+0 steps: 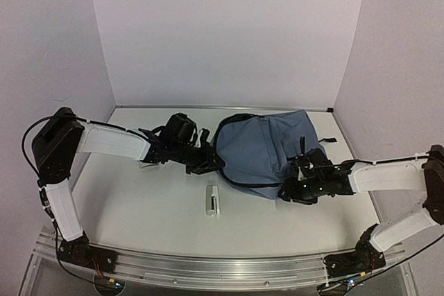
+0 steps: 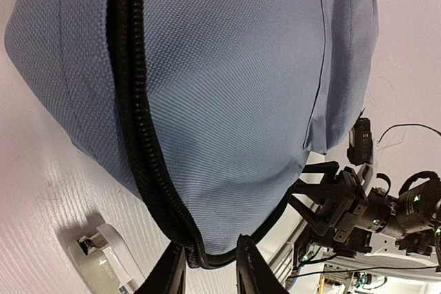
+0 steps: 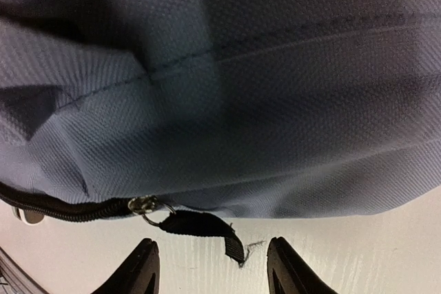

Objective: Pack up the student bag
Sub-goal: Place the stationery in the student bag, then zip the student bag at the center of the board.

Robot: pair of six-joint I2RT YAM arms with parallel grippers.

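The left pincer (image 2: 211, 242) stands narrow, with both fingers still open around the zipped left edge of the bag (image 1: 260, 147). The bag lies on the table (image 1: 139, 199) a little right of the middle, between the two arms. The right pincer (image 3: 211, 240) is wide at the bag's near right edge, and the black zip tab (image 3: 200, 225) is just before its fingers, not touched.

A large slate-blue fabric student bag (image 1: 263, 150) lies flat on the white counter (image 1: 139, 206), right of centre. A black zipper (image 2: 131, 101) runs along its edge.
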